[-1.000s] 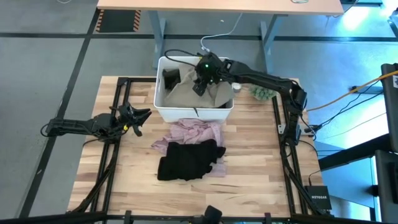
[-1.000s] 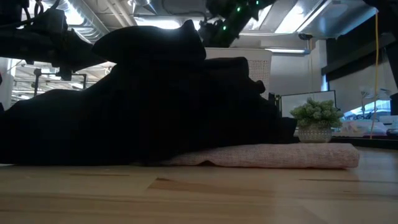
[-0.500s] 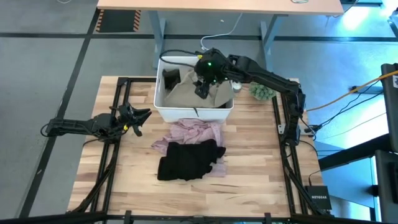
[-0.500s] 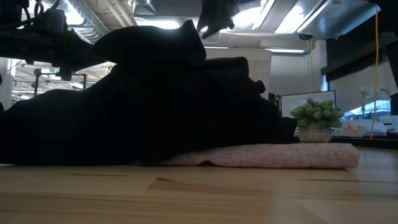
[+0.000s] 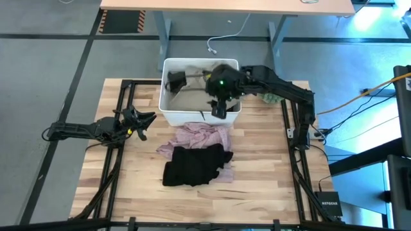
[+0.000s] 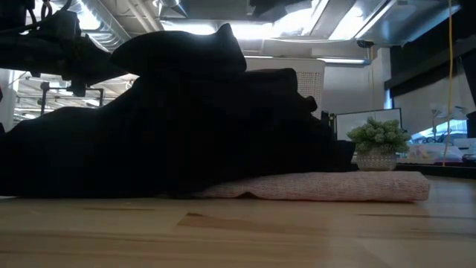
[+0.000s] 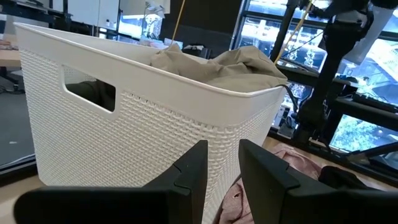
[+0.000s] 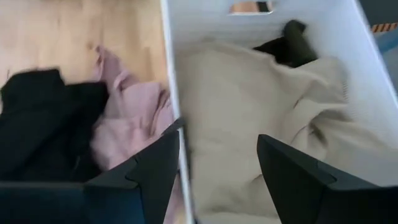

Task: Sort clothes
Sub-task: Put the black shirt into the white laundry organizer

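Note:
A white tub (image 5: 168, 114) stands at the table's far middle. In it lie a beige garment (image 8: 249, 112) and a dark garment (image 5: 176, 78). A mottled pink garment (image 5: 196, 136) lies flat on the table in front of the tub. A black garment (image 5: 194, 165) lies partly on the pink garment's near part. My right gripper (image 5: 219, 108) is open and empty above the tub's near wall (image 8: 172, 93); in the right wrist view (image 8: 217, 168) it is over the beige garment's edge. My left gripper (image 5: 145, 119) waits open and empty at the table's left, pointing at the tub (image 7: 155, 124).
A small green plant (image 5: 271, 96) stands right of the tub, under my right arm. In the low view the black garment (image 6: 171, 119) fills the middle, with the pink garment (image 6: 320, 186) under it and the plant (image 6: 379, 145) behind. Bare wood lies near and at the sides.
My right gripper has gone from over the tub's far middle toward the table's near edge and a little to the right, and is now above the tub's near wall. The garments lie where they were.

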You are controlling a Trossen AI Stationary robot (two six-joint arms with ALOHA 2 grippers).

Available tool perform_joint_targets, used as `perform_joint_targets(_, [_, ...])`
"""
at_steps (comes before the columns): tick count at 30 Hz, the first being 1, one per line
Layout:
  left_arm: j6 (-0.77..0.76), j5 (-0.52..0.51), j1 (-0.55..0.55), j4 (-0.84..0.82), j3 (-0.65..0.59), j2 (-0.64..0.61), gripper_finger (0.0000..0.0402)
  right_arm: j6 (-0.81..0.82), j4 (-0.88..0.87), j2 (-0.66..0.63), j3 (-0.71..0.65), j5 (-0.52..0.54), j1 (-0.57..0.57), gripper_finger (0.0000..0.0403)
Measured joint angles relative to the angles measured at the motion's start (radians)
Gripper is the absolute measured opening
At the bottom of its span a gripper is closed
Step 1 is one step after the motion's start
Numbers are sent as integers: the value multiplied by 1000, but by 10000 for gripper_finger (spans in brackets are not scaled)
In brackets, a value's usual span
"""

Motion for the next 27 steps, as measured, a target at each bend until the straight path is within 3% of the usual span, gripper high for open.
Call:
perform_joint_targets(13, [8,0,0,0,0,0,86,37,-45,0,0,1,153,232])
perform_joint_targets(27, [6,0,0,0,0,0,86,77,-75,0,-11,101,291,232])
